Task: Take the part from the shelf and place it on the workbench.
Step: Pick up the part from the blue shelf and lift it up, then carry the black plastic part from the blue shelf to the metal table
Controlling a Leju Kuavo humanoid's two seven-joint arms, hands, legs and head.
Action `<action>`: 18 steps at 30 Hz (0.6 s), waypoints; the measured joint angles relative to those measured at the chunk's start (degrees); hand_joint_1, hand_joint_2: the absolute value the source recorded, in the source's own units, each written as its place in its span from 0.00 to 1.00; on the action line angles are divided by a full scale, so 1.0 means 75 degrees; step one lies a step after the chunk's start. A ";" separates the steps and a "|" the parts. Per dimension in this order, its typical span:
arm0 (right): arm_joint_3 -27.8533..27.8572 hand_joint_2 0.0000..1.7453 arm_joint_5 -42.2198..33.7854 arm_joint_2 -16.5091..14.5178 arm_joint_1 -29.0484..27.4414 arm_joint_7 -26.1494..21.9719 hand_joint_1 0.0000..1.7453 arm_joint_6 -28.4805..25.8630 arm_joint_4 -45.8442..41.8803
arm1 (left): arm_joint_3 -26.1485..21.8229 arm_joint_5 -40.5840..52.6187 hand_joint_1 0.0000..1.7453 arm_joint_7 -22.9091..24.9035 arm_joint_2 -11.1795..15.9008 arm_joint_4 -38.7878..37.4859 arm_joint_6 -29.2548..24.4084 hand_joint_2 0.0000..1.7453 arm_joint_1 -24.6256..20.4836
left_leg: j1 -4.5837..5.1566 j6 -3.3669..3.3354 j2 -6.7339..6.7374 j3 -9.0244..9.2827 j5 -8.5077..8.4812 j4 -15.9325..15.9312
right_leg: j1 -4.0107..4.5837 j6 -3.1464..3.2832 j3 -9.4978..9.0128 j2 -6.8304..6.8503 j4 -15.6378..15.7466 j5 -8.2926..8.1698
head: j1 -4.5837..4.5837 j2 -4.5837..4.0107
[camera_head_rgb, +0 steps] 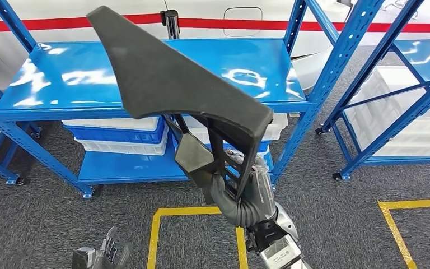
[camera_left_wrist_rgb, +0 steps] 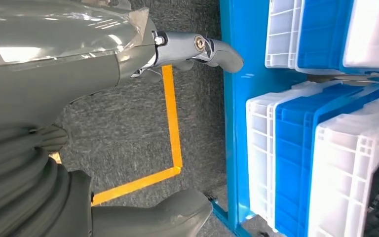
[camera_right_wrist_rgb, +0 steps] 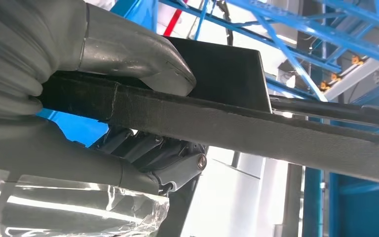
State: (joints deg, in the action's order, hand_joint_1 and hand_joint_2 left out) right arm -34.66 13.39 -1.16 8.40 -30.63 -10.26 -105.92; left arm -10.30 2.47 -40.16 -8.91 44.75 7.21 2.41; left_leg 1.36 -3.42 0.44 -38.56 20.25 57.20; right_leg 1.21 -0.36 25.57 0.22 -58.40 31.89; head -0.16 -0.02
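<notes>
Head view: the right hand (camera_head_rgb: 253, 193) is raised in front of the blue shelf (camera_head_rgb: 145, 78), and a dark grey felt-covered trim part (camera_head_rgb: 168, 75) is held in it. The part's broad curved panel is carried above the fingers and tilted, with its black ribbed frame (camera_head_rgb: 224, 151) running down into the grasp; the part is clear of the shelf top.

Right wrist view: the part's narrow edge (camera_right_wrist_rgb: 217, 123) is seen clamped, the thick grey thumb (camera_right_wrist_rgb: 138, 59) being pressed on one face and the darker fingers (camera_right_wrist_rgb: 143, 148) curled against the opposite face. A flat black tab (camera_right_wrist_rgb: 227, 74) of the part is seen just beyond the thumb tip.

Left wrist view: the left hand (camera_left_wrist_rgb: 187, 49) is held low over grey carpet (camera_left_wrist_rgb: 128, 123) marked with yellow floor tape (camera_left_wrist_rgb: 172, 123). Its fingers are spread apart and nothing is held between them. Beyond the fingertips, white and blue plastic crates (camera_left_wrist_rgb: 301, 163) are stacked on the shelf's lower tier (camera_left_wrist_rgb: 234, 123).

In the head view the left hand (camera_head_rgb: 109, 252) appears at the lower edge, beside the tape outline.
</notes>
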 joint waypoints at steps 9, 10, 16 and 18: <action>-0.0004 1.00 -0.0022 -0.0028 0.0025 -0.0013 1.00 0.0006 0.0033 | -0.0057 0.0000 0.00 0.0001 -0.0023 0.0063 -0.0034 1.00 0.0082 | -0.0253 0.0478 -0.0082 -0.0442 0.1467 0.1868 | -0.0114 0.0294 0.0309 0.0065 0.0523 -0.0548 | 0.0087 0.0000; -0.0004 1.00 -0.0026 -0.0027 0.0025 -0.0013 1.00 0.0005 0.0041 | -0.0062 0.0001 0.00 0.0001 -0.0024 0.0068 -0.0045 1.00 0.0085 | -0.0315 0.0536 -0.0080 -0.0405 0.1447 0.2171 | -0.0126 0.0262 0.0437 0.0071 0.0498 -0.0646 | 0.0084 0.0000; -0.0005 1.00 -0.0078 -0.0026 0.0043 -0.0035 1.00 0.0013 0.0066 | -0.0072 0.0012 0.00 -0.0001 -0.0045 0.0197 -0.0158 1.00 0.0073 | -0.0461 0.0703 -0.0147 0.1245 0.1201 0.0264 | -0.0199 -0.0052 0.1096 0.0080 0.0147 -0.0966 | 0.0092 0.0000; -0.0007 1.00 -0.0089 -0.0023 0.0057 -0.0041 1.00 0.0017 0.0077 | -0.0082 0.0015 0.00 -0.0002 -0.0044 0.0225 -0.0208 1.00 0.0090 | -0.0386 0.0526 -0.0155 0.1225 0.1198 0.0104 | -0.0201 -0.0188 0.1187 0.0081 0.0128 -0.1086 | 0.0079 0.0000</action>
State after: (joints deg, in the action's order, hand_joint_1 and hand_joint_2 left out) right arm -34.71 12.72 -1.33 8.83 -30.94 -10.13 -105.35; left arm -10.91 2.58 -40.17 -9.25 46.43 5.65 3.08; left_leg -1.54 0.52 -0.72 -29.37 29.23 57.98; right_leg -0.30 -1.77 34.47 0.83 -57.44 23.75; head 0.43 -0.02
